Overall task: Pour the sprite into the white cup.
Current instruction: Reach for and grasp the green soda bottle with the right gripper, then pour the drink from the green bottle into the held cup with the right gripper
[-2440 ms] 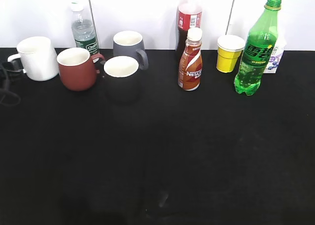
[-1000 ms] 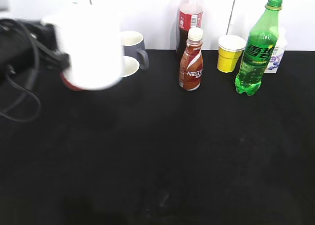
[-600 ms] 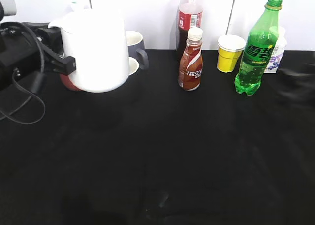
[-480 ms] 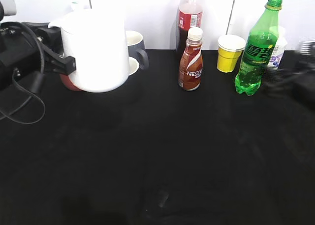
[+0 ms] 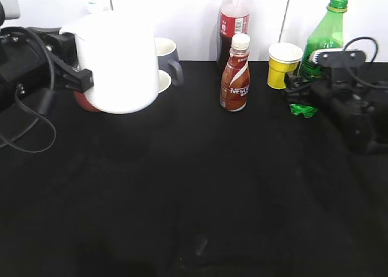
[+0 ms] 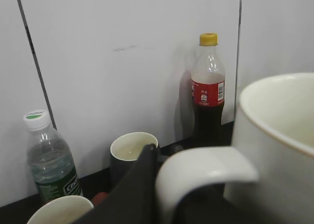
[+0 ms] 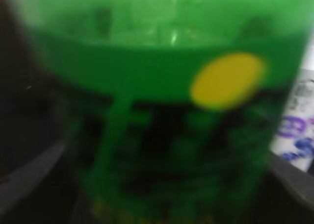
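Right gripper (image 5: pixel 306 86) brackets the sprite (image 5: pixel 321 40), closure indeterminate; seat it squarely mid-label before lifting toward the cup (image 5: pixel 115 62), held by left gripper (image 5: pixel 82 80).

The white cup (image 5: pixel 115 62) is a wide, rounded all-white mug, upright and lifted above the black table at the left, its handle (image 6: pixel 203 172) pointing left. The sprite (image 5: pixel 320 43), a tall green bottle with a green cap, stands upright at the right rear, its lower body partly hidden.
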You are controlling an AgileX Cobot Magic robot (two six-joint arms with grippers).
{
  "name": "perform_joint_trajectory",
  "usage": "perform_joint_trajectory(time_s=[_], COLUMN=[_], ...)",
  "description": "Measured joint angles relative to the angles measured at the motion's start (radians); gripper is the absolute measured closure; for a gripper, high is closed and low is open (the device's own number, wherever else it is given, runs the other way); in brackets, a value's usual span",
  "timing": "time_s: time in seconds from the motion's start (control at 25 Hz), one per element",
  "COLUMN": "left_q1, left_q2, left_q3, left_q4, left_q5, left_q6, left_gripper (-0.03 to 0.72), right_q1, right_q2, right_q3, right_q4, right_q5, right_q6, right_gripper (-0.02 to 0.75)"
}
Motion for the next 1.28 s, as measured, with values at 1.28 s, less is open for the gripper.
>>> perform_joint_trajectory(time_s=[1.28], left_q1=[0.0], left_q2=[0.121], left_q3=[0.0], left_q4=[0.084], left_q5=[-0.097], left_q6=[0.0], left_gripper=[0.637], right_q1=[0.338], right_q2=[-0.529], right_q3=[0.044], right_q4=[-0.263], right_q5=[0.492], right_q6=[-0.934], right_gripper=[0.308])
